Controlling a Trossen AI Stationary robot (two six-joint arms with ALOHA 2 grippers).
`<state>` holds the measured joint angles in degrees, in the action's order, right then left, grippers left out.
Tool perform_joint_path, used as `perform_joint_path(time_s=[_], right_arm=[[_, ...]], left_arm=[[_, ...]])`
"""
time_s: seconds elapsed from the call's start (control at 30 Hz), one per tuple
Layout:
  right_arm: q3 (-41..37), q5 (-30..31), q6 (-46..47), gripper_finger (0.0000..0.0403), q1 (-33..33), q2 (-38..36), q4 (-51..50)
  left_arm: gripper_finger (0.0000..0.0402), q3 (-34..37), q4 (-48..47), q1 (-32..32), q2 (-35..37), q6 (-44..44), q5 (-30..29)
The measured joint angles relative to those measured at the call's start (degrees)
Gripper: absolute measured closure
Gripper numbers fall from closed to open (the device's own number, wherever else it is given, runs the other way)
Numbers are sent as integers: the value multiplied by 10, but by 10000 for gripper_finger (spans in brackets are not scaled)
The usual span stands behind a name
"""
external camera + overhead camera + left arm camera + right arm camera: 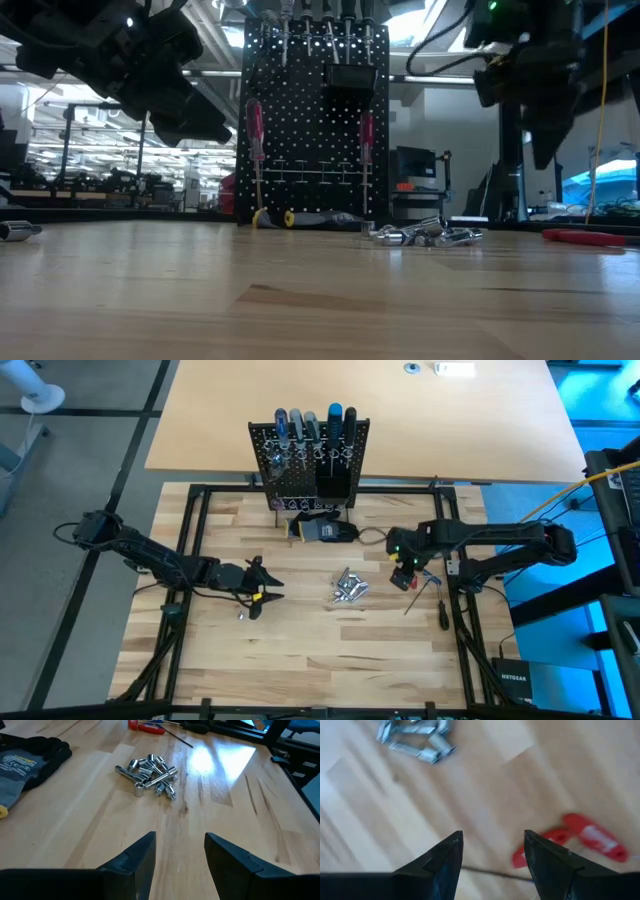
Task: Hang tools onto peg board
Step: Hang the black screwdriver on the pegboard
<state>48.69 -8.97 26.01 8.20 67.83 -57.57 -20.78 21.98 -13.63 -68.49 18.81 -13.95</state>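
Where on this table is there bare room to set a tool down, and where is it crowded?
Free: the wide near strip of the table, and the patch between the left gripper and the silver pieces. Crowded: below the peg board by the glove, and around the right gripper beside the red tool.

Reaching in from the table's (pixel 300 670) left edge, elbow bent, forearm stretched low toward the middle of the table: the left arm (pixel 150 556). At its tip the left gripper (pixel 262 586), hovering above the table, fingers (pixel 137 857) parted with bare table showing between them, nothing held. Coming in from the table's right edge, folded back on itself, wrist tipped downward: the right arm (pixel 500 545). Right gripper (pixel 405 577) raised over the table's right half, fingers (pixel 442 857) spread apart, empty.
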Motion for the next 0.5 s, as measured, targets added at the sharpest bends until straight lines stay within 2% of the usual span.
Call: perform_joint_path(time_s=[0.3,0.5], right_arm=[[0,-12,80,194,-187,3,1],[0,3,87,194,-328,34,9]], left_arm=[[244,0,-4,0,0,-2,-4],[244,0,-9,0,0,1,-4]])
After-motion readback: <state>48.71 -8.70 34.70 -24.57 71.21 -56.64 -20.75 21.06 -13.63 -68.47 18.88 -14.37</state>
